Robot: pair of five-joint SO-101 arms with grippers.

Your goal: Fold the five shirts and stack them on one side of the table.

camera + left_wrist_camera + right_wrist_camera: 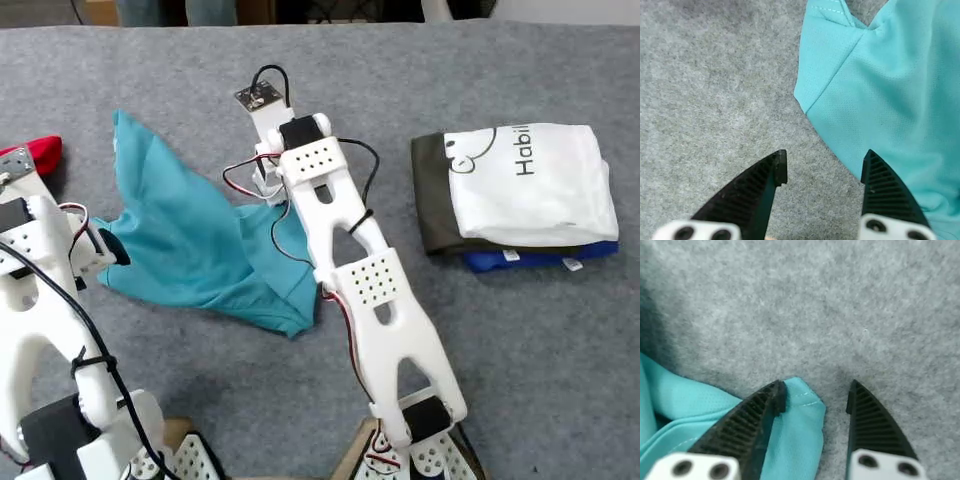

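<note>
One grey bench [520,340] carries it all: a crumpled teal shirt [190,240] lies left of centre and three folded shirts [520,195] sit stacked well apart on the right, with bare felt between. Both hands gape, the left hand [824,167] just beside the shirt's edge and the right hand [815,395] with one finger over a shirt corner.
</note>
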